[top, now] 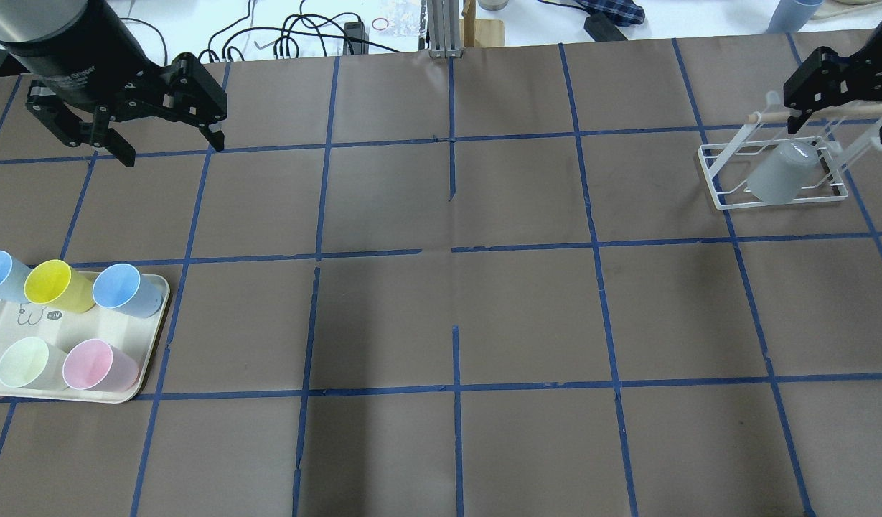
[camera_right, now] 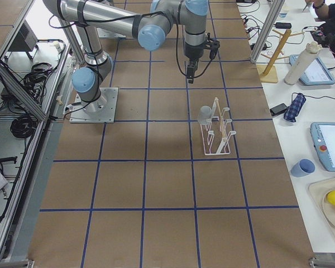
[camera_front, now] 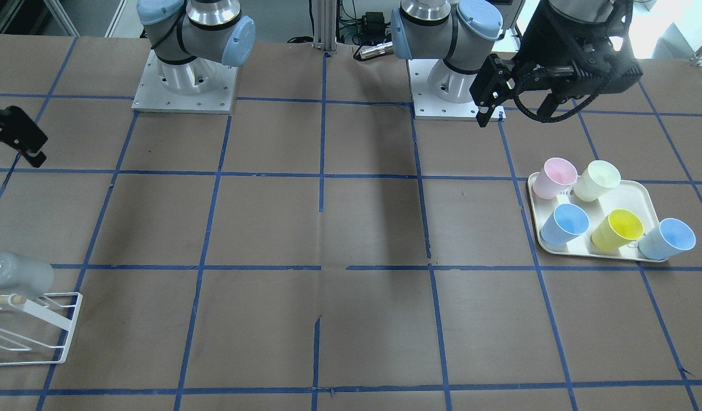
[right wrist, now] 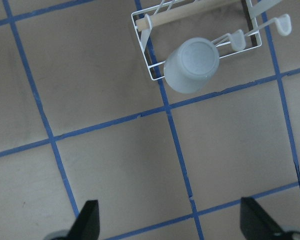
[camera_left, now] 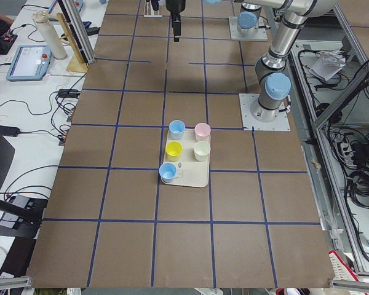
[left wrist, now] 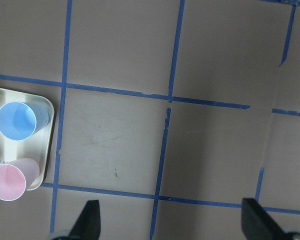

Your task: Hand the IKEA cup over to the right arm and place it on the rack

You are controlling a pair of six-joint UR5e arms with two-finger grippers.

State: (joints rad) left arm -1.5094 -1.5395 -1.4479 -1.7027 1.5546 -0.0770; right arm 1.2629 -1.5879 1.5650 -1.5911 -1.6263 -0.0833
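Observation:
The pale grey IKEA cup [top: 779,174] hangs upside down on a prong of the white wire rack [top: 715,179] at the table's far right. It also shows in the right wrist view [right wrist: 192,65] and at the left edge of the front view [camera_front: 19,275], beside the rack's wooden dowel [right wrist: 190,15]. My right gripper [top: 839,128] hovers open and empty to one side of the rack, clear of the cup; its fingertips [right wrist: 90,216] frame bare table. My left gripper [top: 169,147] is open and empty, high over the far left of the table; its fingertips [left wrist: 91,216] hold nothing.
A cream tray [top: 148,359] at the near left holds several coloured cups: light blue, yellow, pink and pale cream-green. The two arm bases [camera_front: 185,85] stand at the robot's edge. Cables and a wooden stand [top: 476,29] lie beyond the far edge.

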